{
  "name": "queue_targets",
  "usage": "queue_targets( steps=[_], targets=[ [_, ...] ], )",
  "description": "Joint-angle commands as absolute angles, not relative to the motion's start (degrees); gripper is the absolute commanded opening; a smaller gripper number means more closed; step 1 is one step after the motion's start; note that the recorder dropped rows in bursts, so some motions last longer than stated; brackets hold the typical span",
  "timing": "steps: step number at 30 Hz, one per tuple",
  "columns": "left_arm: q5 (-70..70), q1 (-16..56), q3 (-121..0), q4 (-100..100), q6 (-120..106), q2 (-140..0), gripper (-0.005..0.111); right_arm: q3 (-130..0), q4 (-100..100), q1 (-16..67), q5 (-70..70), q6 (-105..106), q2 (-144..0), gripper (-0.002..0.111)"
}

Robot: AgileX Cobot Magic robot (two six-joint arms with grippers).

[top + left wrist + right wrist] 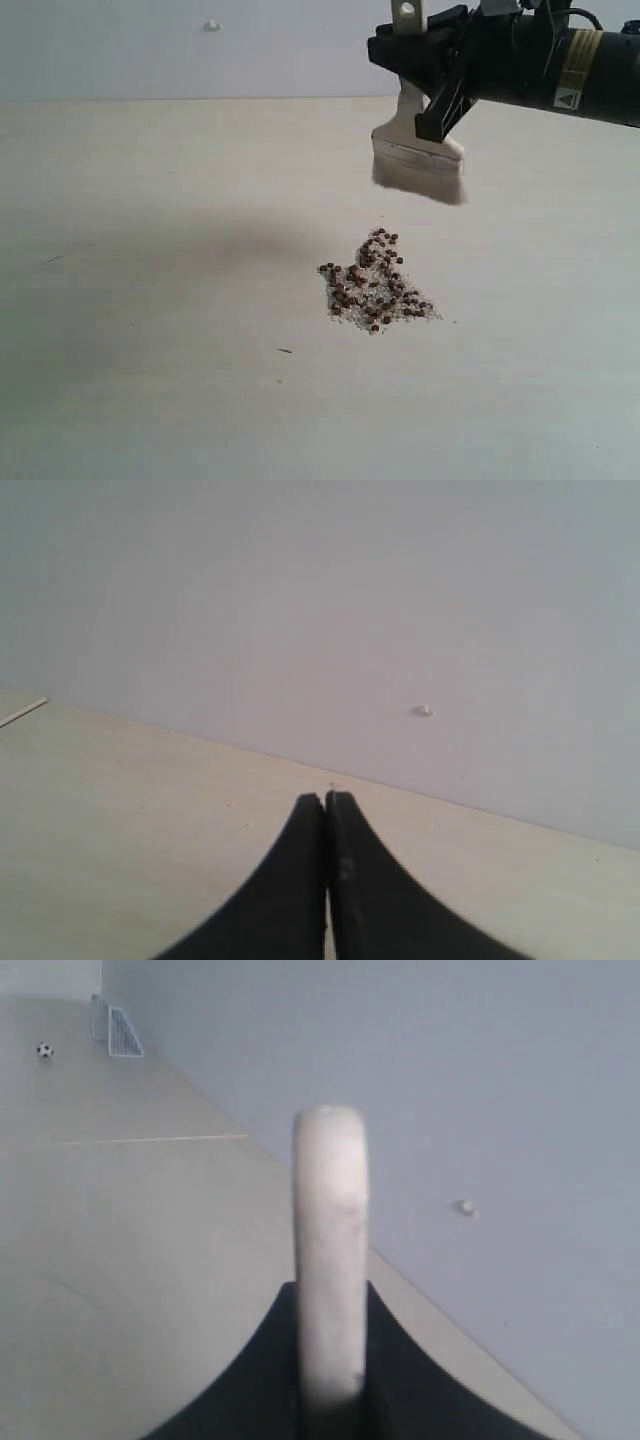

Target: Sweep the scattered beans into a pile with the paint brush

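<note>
Beans [372, 262] lie scattered in a loose patch [376, 292] on the pale table [150, 330], speckled with white grains [352, 312]. Right gripper [438, 100] hangs above and just behind the patch, clamped on the cream handle of the paint brush [420, 155], bristles pointing down, clear of the tabletop and of the beans. Left gripper [327, 805], seen only from its own wrist camera, has its jaws pressed together, holding nothing.

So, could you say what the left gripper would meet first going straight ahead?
Probably the wall beyond the table; nothing nearer lies ahead of the left gripper, though depth is unclear.
</note>
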State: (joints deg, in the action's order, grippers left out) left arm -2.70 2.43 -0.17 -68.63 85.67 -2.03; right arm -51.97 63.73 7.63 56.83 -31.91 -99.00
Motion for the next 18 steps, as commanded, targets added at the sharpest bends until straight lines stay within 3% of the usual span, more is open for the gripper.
queue_targets(
  steps=[1,11,18],
  targets=[
    [-2.82,2.29,0.0,-68.47,85.63,-1.83,0.0,-58.58,62.14,2.96,66.35,-34.44,-108.14,0.0],
    [-2.82,2.29,0.0,-68.47,85.63,-1.83,0.0,-82.1,75.06,-0.79,69.96,-42.14,-128.52,0.0],
    [-2.82,2.29,0.0,-68.47,85.63,-1.83,0.0,-87.03,76.79,-0.34,69.96,-48.27,-132.96,0.0]
  ],
)
